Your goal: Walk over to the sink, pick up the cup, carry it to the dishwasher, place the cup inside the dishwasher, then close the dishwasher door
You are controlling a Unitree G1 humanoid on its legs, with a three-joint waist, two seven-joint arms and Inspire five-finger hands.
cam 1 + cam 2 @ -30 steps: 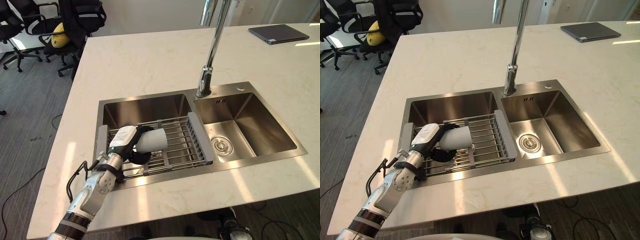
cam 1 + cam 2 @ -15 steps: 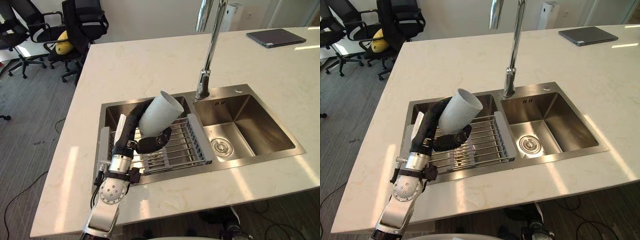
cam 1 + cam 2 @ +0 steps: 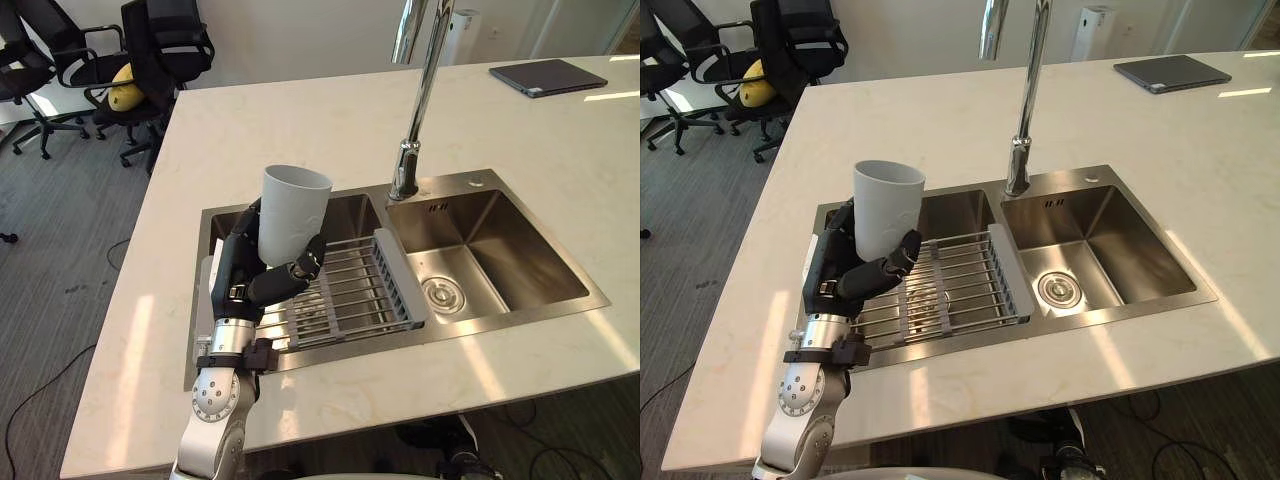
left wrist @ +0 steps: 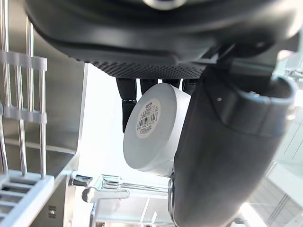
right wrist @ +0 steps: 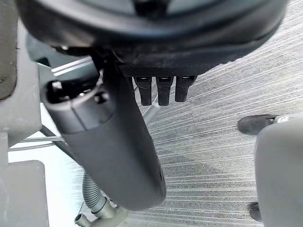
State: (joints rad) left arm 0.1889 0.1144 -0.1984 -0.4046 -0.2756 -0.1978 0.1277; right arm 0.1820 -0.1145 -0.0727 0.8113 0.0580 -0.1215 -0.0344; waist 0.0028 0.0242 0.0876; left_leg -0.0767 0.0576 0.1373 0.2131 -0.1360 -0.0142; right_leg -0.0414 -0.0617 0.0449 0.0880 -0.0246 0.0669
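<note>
A white cup point(image 3: 291, 212) stands upright in the air above the left basin of the sink point(image 3: 500, 320), its mouth facing up. My left hand point(image 3: 247, 275) is shut on the cup, fingers and thumb wrapped round its lower half. The left wrist view shows the cup's round base point(image 4: 151, 123) with a label, held between my thumb and fingers. My right hand point(image 5: 109, 142) hangs over grey carpet, its fingers straight.
A metal drying rack point(image 3: 345, 290) spans the left basin under the cup. A tall chrome faucet point(image 3: 418, 90) rises between the two basins. A dark laptop point(image 3: 550, 75) lies at the counter's far right. Office chairs point(image 3: 150, 50) stand beyond the counter's left end.
My left hand has lifted the cup off the rack and turned it from lying sideways to standing upright, mouth up.
</note>
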